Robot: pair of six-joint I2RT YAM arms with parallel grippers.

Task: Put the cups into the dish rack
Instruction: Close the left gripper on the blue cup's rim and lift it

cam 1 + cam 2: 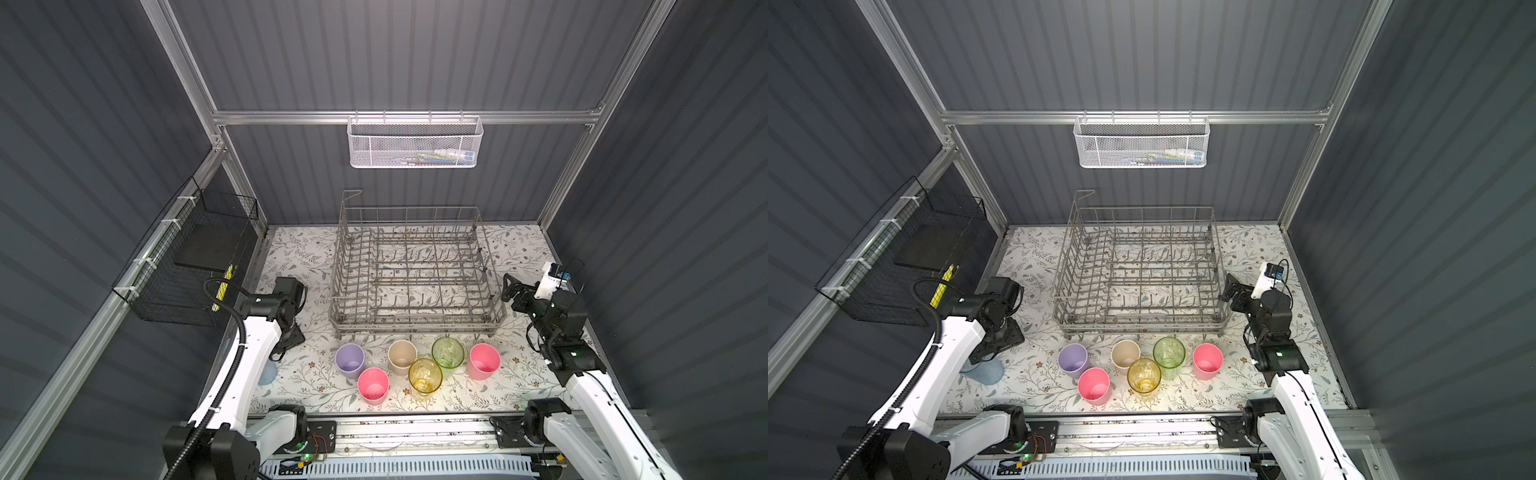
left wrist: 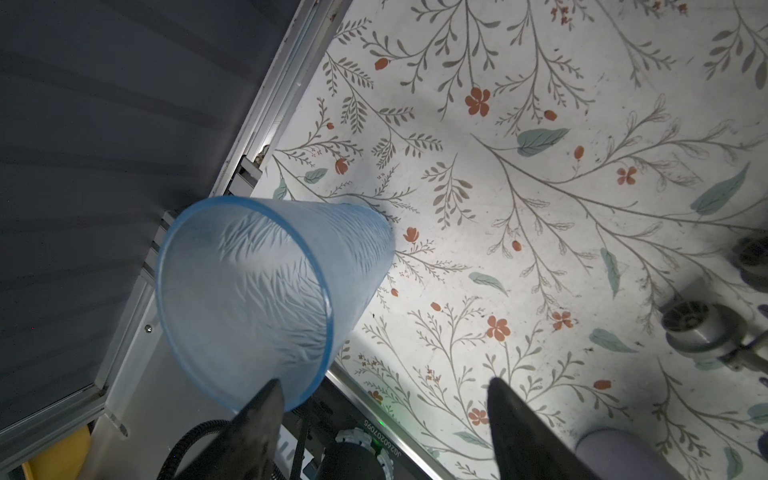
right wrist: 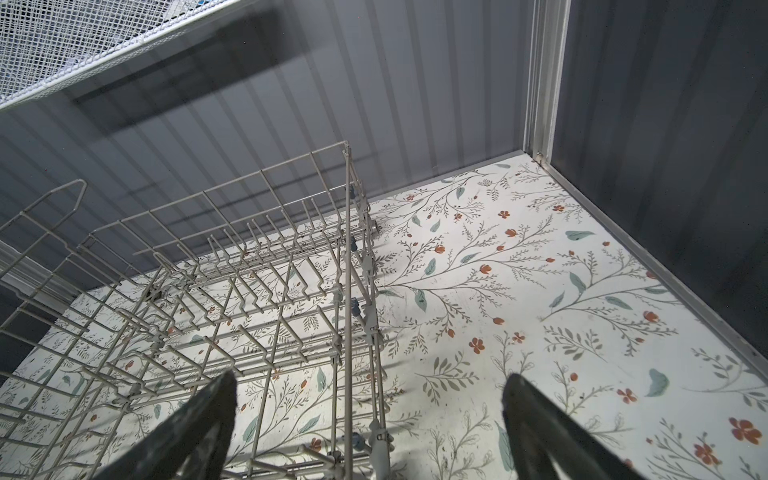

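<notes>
Our left gripper (image 2: pixel 384 380) gapes empty, blue cup (image 2: pixel 257 291) just outside its jaws: probably light and slick, so we'd pinch the rim.

The flowery table (image 1: pixel 519 249) holds a dish rack (image 1: pixel 415 322); in front stand a purple cup (image 1: pixel 350 360), tan cup (image 1: pixel 402 356), green cup (image 1: pixel 447 351), yellow cup (image 1: pixel 424 375), left pink cup (image 1: pixel 373 385), right pink cup (image 1: pixel 483 360); far left, a blue cup (image 1: pixel 984 370).

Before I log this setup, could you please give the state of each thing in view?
Dish rack: empty
Lilac cup: upright, outside rack
Beige cup: upright, outside rack
Green cup: upright, outside rack
Yellow cup: upright, outside rack
Front pink cup: upright, outside rack
Right pink cup: upright, outside rack
Blue cup: upright, not held
Left gripper: jaws open, empty
Right gripper: jaws open, empty
</notes>
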